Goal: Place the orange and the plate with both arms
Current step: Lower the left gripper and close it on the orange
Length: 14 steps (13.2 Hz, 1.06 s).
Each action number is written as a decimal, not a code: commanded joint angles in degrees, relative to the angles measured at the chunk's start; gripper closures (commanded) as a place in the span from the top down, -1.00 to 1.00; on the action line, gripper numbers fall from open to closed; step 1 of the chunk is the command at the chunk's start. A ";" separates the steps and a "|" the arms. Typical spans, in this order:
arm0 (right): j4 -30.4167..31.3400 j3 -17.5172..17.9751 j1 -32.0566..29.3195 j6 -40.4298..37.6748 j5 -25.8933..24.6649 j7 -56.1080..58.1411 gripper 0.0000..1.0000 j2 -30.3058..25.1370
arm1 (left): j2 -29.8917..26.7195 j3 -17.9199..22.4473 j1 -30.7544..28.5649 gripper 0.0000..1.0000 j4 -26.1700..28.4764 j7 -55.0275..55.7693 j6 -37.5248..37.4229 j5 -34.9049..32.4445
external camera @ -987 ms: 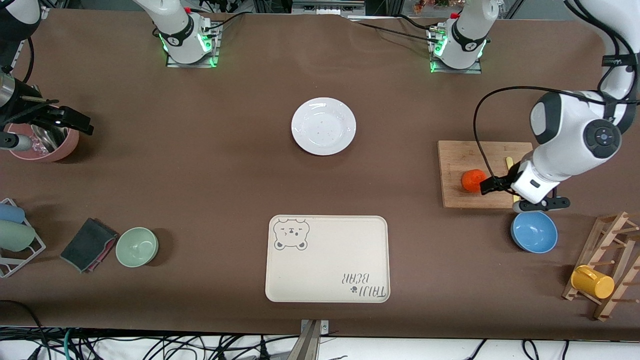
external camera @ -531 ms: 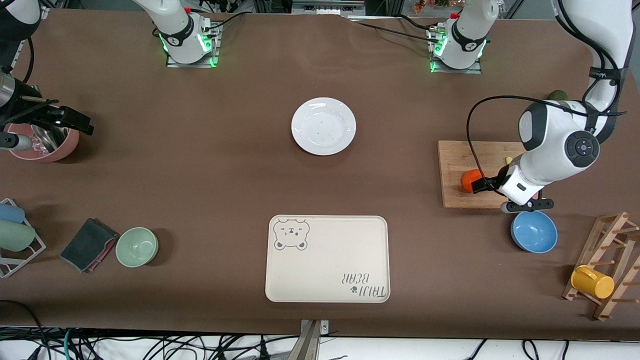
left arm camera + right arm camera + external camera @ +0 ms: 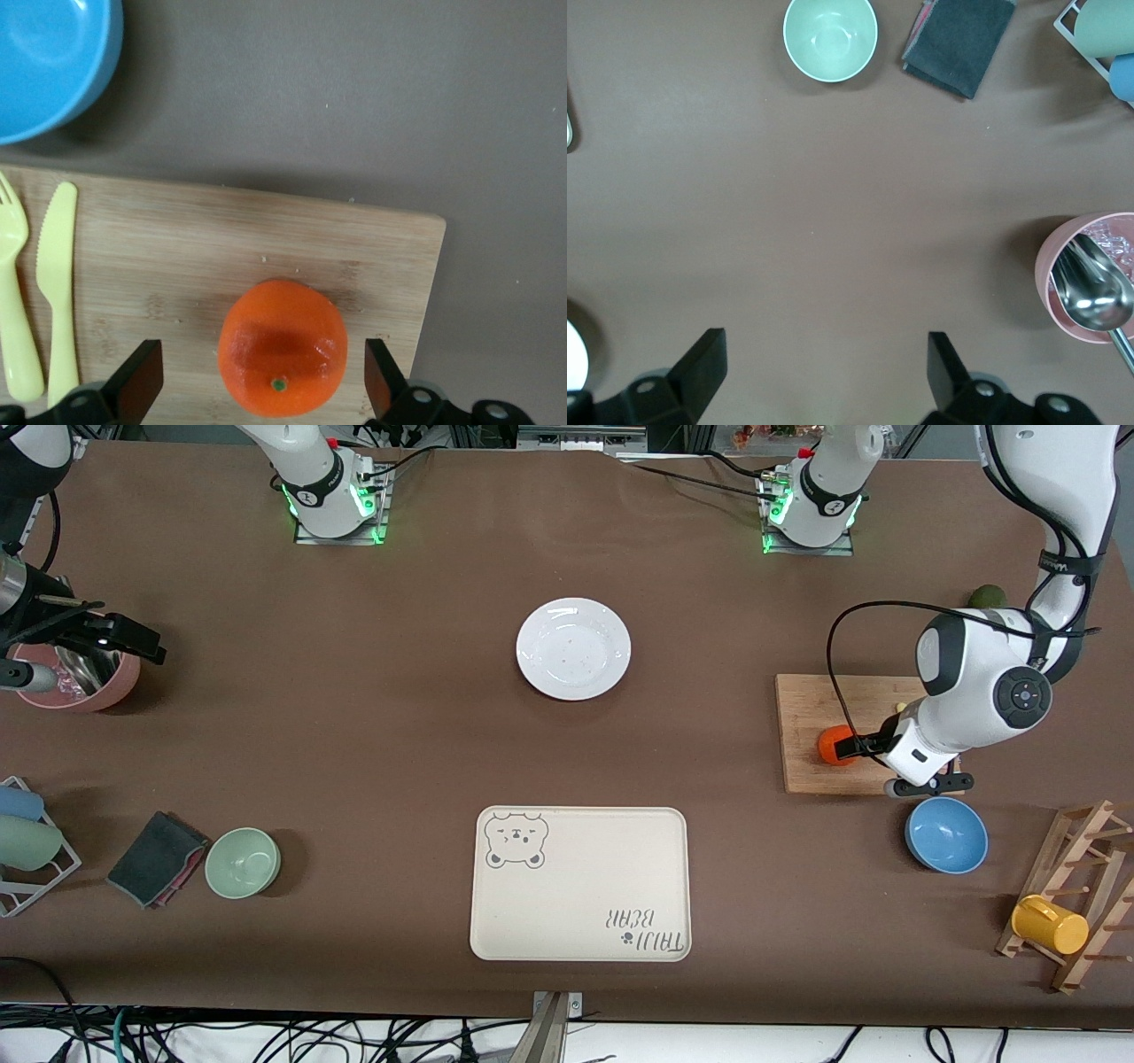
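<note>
A: Left hand (image 3: pixel 257 390) stands wide, one finger on each side of the small round bright orange-red mandarin (image 3: pixel 283 347), neither finger touching it yet by the look of the left wrist view.

B: Where does the fruit lie?

A: On the pale wooden cutting board (image 3: pixel 811 726) toward the left arm's end of the bench, near the board's edge. A pale yellow plastic knife (image 3: pixel 56 283) and fork (image 3: pixel 16 292) lie on the same board, well apart from it.

B: How will it handle?

A: Light, I'd judge, and smooth-skinned, so it may roll or slip if pinched off-centre. Best to take it across its widest part, with the fingers low enough to clear the dimpled top.

B: And the round plain white shallow plate (image 3: pixel 573 648)?

A: Untouched at mid-bench, farther from the front camera than the beige rectangular bear-printed tray (image 3: pixel 580 883). It looks stiff and breakable; its wide rim is the only place to pinch.

B: The other arm?

A: Right hand (image 3: pixel 124 638) waits, also wide and empty, over the right arm's end of the bench beside the pink cup holding a metal spoon (image 3: pixel 1090 279).
</note>
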<state>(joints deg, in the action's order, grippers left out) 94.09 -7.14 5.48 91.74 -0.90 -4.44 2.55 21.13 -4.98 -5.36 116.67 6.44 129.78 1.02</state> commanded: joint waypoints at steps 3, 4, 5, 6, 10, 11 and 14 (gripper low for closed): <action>-0.05 -0.07 -0.12 -0.51 0.81 0.66 1.00 -0.35 | 1.11 -0.12 0.26 1.00 0.32 -0.20 0.74 -0.76; -0.05 -0.07 -0.12 -0.51 0.81 0.57 1.00 -0.35 | 1.37 -0.12 0.35 1.00 0.32 -0.20 0.74 -0.76; -0.05 -0.07 -0.12 -0.51 0.81 0.65 1.00 -0.35 | 1.90 -0.12 1.05 1.00 0.32 -0.28 0.74 -0.93; -0.05 -0.07 -0.12 -0.51 0.81 0.66 1.00 -0.35 | 2.08 -0.12 1.23 1.00 0.32 -0.29 0.74 -0.94; -0.05 -0.07 -0.12 -0.51 0.81 0.57 1.00 -0.35 | 3.83 -0.12 1.06 1.00 0.32 -1.50 2.76 -1.20; -0.05 -0.07 -0.12 -0.51 0.81 0.57 1.00 -0.35 | 4.27 -0.12 0.71 1.00 0.23 -2.65 2.85 -1.20; -0.05 -0.07 -0.12 -0.51 0.81 0.66 1.00 -0.35 | 4.36 -0.12 0.53 -0.02 0.23 -2.75 2.85 -1.11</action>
<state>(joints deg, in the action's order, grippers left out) 94.09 -7.14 5.48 91.73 -0.90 -4.43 2.55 25.51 -5.13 -4.59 116.91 4.85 132.07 1.02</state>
